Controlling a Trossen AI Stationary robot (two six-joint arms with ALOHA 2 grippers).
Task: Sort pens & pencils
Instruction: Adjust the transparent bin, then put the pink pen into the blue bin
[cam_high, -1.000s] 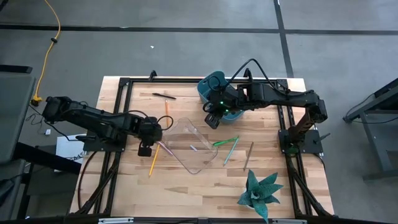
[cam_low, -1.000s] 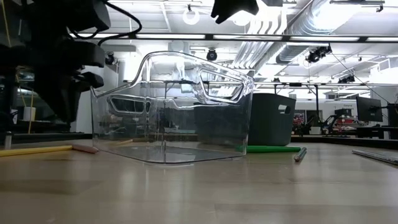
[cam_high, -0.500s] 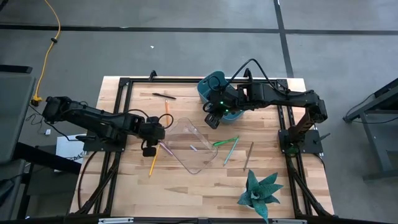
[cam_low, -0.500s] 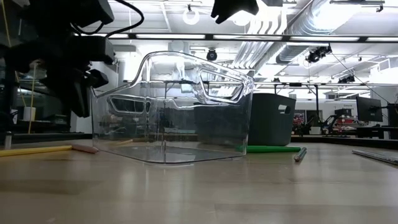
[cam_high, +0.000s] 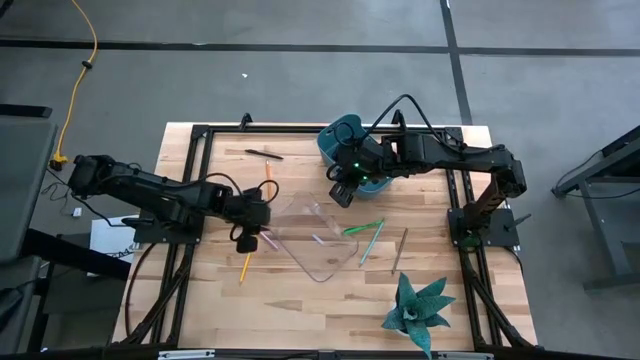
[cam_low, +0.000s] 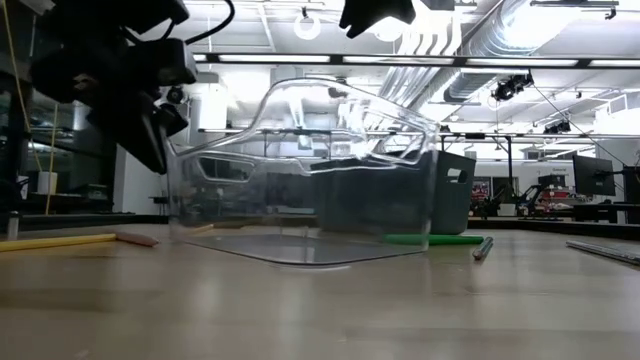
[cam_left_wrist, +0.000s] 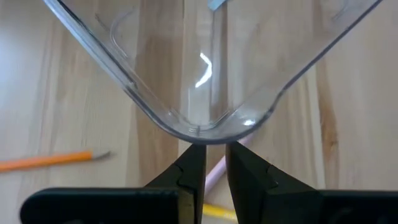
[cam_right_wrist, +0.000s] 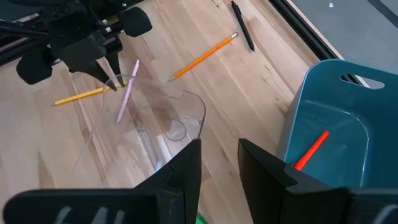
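The clear plastic bin (cam_high: 312, 236) stands mid-table, with a pale stick (cam_high: 311, 238) inside. My left gripper (cam_left_wrist: 214, 169) is low at the bin's left corner, its fingers almost together. Just beside that corner a pink stick (cam_right_wrist: 127, 92) and a yellow pencil (cam_high: 246, 264) lie flat on the wood. My right gripper (cam_right_wrist: 221, 171) is open and touches nothing. It hovers between the clear bin and the teal bin (cam_high: 345, 140), which holds a red-orange pen (cam_right_wrist: 311, 149). Also loose on the table are green pens (cam_high: 364, 230), a dark pen (cam_high: 400, 250), a black pen (cam_high: 265, 154) and an orange pencil (cam_high: 268, 172). My left gripper meets the clear bin's rounded left corner (cam_left_wrist: 202, 132) with the tips of its nearly shut fingers (cam_left_wrist: 189, 163). It comes from the table's left, slanting down. The bin is pushed, not gripped, and its base stays on the table.
A teal spiky plant (cam_high: 415, 310) stands near the table's near right corner. A black frame rail (cam_high: 195, 180) runs along the table's left and right sides. Bare wood lies along the near edge, left of the plant.
My left gripper has moved toward the table's right and met the clear bin's corner. The bin has slid to the right and turned a little. The pink stick and yellow pencil have stayed where they were. My right arm has kept still.
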